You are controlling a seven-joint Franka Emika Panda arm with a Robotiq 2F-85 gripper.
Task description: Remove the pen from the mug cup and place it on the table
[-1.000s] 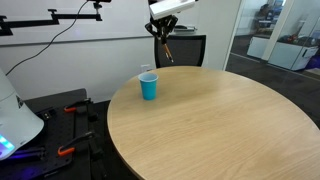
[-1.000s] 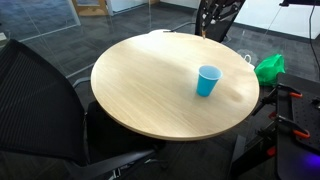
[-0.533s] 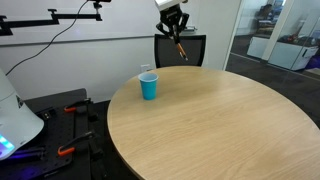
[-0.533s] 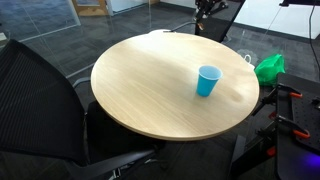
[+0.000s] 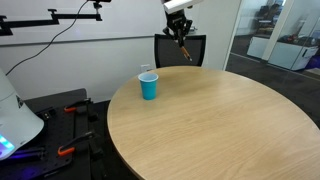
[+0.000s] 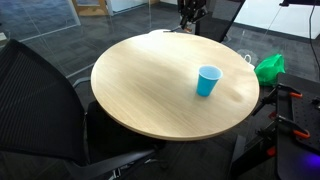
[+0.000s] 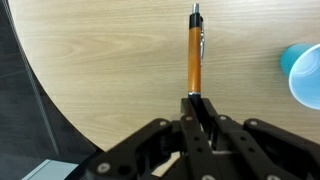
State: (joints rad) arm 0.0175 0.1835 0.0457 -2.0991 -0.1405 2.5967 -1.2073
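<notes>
My gripper (image 7: pixel 197 100) is shut on the pen (image 7: pixel 195 55), an orange-brown stick with a dark tip and clip, and holds it high above the far edge of the round wooden table (image 5: pixel 210 120). In an exterior view the gripper (image 5: pixel 180 27) hangs near the top with the pen (image 5: pixel 184 50) slanting down from it. In an exterior view only the gripper (image 6: pixel 190 12) shows at the top edge. The blue cup (image 5: pixel 148 86) stands upright on the table, apart from the gripper; it also shows in both other views (image 6: pixel 207 80) (image 7: pixel 304 75).
A black chair (image 5: pixel 180 50) stands behind the table under the gripper. Another black chair (image 6: pixel 40 100) is at the near side. A green object (image 6: pixel 268 68) and floor equipment (image 5: pixel 60 125) lie beside the table.
The gripper with the pen has moved sideways along the table's far edge, farther from the cup, and the pen hangs at a different slant.
</notes>
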